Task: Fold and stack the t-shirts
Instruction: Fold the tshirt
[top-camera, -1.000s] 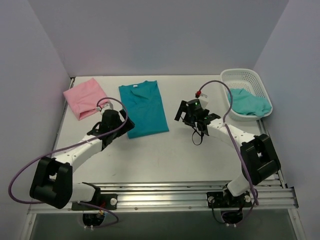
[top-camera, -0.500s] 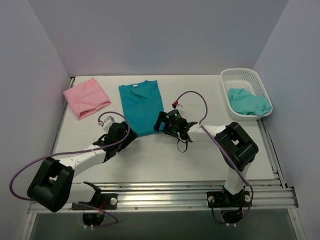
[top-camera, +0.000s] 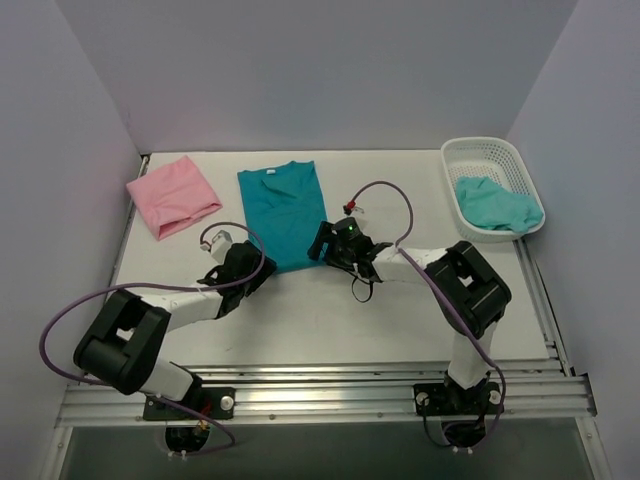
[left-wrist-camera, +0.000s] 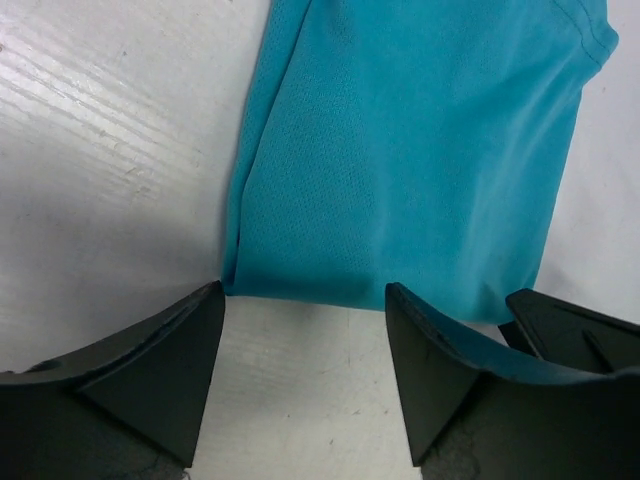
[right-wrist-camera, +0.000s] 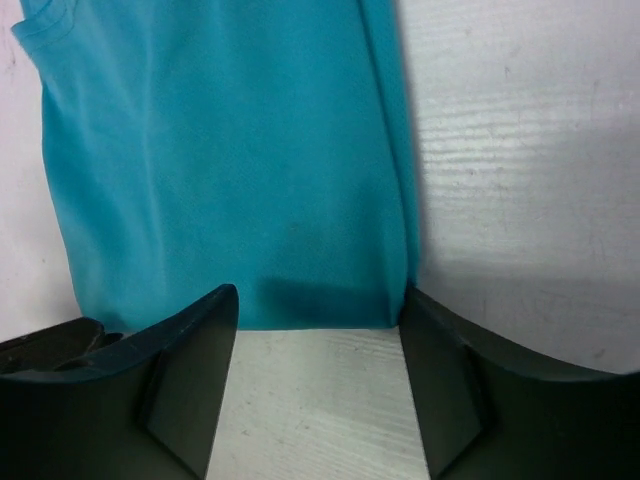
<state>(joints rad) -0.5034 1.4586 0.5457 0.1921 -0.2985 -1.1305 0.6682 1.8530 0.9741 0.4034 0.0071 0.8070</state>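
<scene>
Both arms have closed in on the near hem of the teal t-shirt (top-camera: 287, 215). The left gripper (left-wrist-camera: 305, 300) is at its left corner and the right gripper (right-wrist-camera: 318, 300) at its right corner. Each has its jaws spread, with the hem just beyond the fingertips. The shirt lies flat at mid-table. Farther back on the left rests a folded pink t-shirt (top-camera: 172, 195). At far right, a white basket (top-camera: 480, 150) holds a crumpled teal garment (top-camera: 497, 205).

On the bench (top-camera: 400, 320): folded t-shirt (top-camera: 173, 195) upper left, flat t-shirt (top-camera: 285, 205) centre, basket (top-camera: 495, 155) holding crumpled t-shirt (top-camera: 497, 205) upper right.
</scene>
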